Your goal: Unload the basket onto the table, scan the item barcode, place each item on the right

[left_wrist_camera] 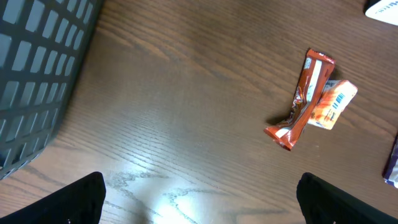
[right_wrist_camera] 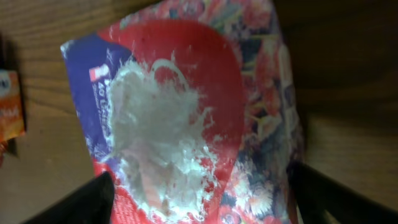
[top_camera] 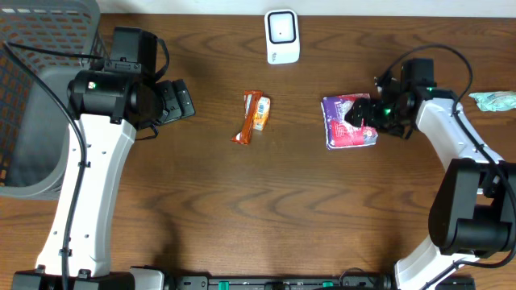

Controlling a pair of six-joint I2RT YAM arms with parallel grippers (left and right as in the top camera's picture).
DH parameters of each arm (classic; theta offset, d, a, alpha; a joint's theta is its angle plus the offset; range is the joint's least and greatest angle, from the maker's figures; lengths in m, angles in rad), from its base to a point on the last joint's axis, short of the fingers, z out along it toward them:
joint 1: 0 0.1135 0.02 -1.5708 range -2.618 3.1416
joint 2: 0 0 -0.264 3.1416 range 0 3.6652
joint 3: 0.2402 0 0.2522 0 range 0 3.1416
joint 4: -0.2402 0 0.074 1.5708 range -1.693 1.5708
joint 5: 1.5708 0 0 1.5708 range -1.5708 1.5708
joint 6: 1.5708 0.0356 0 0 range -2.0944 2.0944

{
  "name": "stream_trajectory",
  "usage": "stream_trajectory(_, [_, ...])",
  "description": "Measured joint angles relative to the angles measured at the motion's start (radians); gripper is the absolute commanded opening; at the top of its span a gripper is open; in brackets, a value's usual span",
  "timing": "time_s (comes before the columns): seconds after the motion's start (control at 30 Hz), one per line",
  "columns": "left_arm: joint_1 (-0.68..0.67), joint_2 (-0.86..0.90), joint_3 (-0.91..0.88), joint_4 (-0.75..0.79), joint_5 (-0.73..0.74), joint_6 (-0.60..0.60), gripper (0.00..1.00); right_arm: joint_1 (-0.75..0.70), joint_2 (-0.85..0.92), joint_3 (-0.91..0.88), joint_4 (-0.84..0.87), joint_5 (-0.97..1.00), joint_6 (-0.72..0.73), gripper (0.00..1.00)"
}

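A purple and red flowered tissue packet (top_camera: 348,122) lies flat on the wooden table at the right. My right gripper (top_camera: 362,113) hangs low over it, open, with one finger on each side of the packet (right_wrist_camera: 186,112); its fingertips (right_wrist_camera: 84,199) stand at the packet's edges. No barcode shows on the packet's upper face. The white scanner (top_camera: 282,36) stands at the back centre. My left gripper (top_camera: 184,101) is open over bare table at the left, with nothing between its fingers (left_wrist_camera: 81,199).
An orange snack bar (top_camera: 247,121) with a small orange packet (left_wrist_camera: 333,102) carrying a barcode lies mid-table. A grey basket (top_camera: 40,48) fills the far left corner. A teal wrapper (top_camera: 493,101) lies at the right edge.
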Motion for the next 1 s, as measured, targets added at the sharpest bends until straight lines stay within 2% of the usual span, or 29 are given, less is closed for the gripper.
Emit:
stream_trajectory(0.17, [0.0,0.0,0.0,0.0,0.0,0.0,0.98,0.0,0.0,-0.062,0.105,-0.043,0.006,0.6])
stream_trajectory(0.2, [0.0,0.0,0.0,0.0,0.0,0.0,0.98,0.0,0.0,-0.072,0.121,-0.05,0.012,0.55])
stream_trajectory(0.27, [0.0,0.0,0.0,0.0,0.0,0.0,0.98,0.002,0.0,-0.092,0.148,-0.06,0.023,0.39])
stream_trajectory(0.4, [0.0,0.0,0.0,0.0,0.0,0.0,0.98,0.014,0.0,-0.111,0.166,-0.082,0.049,0.2])
stream_trajectory(0.47, [0.0,0.0,0.0,0.0,0.0,0.0,0.98,0.025,0.0,-0.113,0.176,-0.098,0.064,0.22])
stream_trajectory(0.6, [0.0,0.0,0.0,0.0,0.0,0.0,0.98,0.052,0.0,-0.114,0.207,-0.134,0.082,0.48])
stream_trajectory(0.73, [0.0,0.0,0.0,0.0,0.0,0.0,0.98,0.075,0.0,-0.114,0.214,-0.121,0.111,0.6])
stream_trajectory(0.83, [0.0,0.0,0.0,0.0,0.0,0.0,0.98,0.076,0.0,-0.114,0.216,-0.1,0.128,0.67])
stream_trajectory(1.0, [0.0,0.0,0.0,0.0,0.0,0.0,0.98,0.076,0.0,-0.114,0.229,-0.082,0.132,0.69])
